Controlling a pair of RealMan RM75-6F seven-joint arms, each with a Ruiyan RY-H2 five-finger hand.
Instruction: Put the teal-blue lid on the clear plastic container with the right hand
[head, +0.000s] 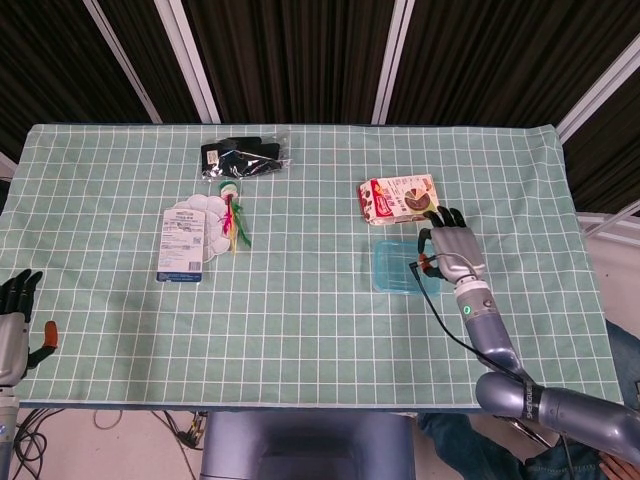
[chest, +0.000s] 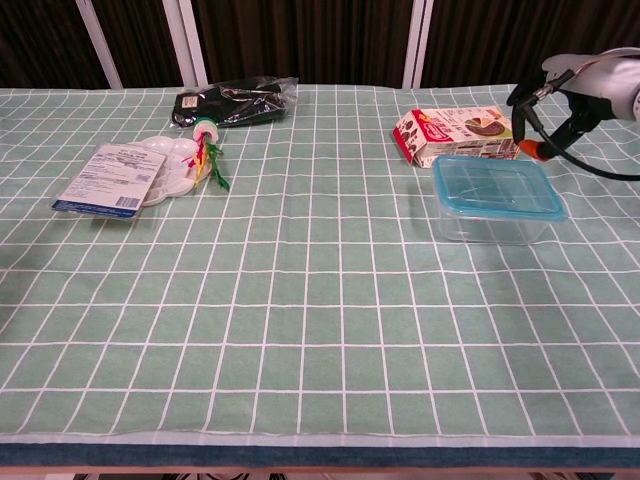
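Raised at the counter's (head: 320, 300) near-left edge, left hand (head: 14, 320) holds nothing, fingers apart. Teal-blue lid (chest: 497, 187) sits on the clear plastic container (chest: 495, 222), seemingly seated. Right hand (head: 453, 250) hovers above its far-right side, empty, fingers loosely spread. The lid was already on; next, grip its far edge and lift it off.
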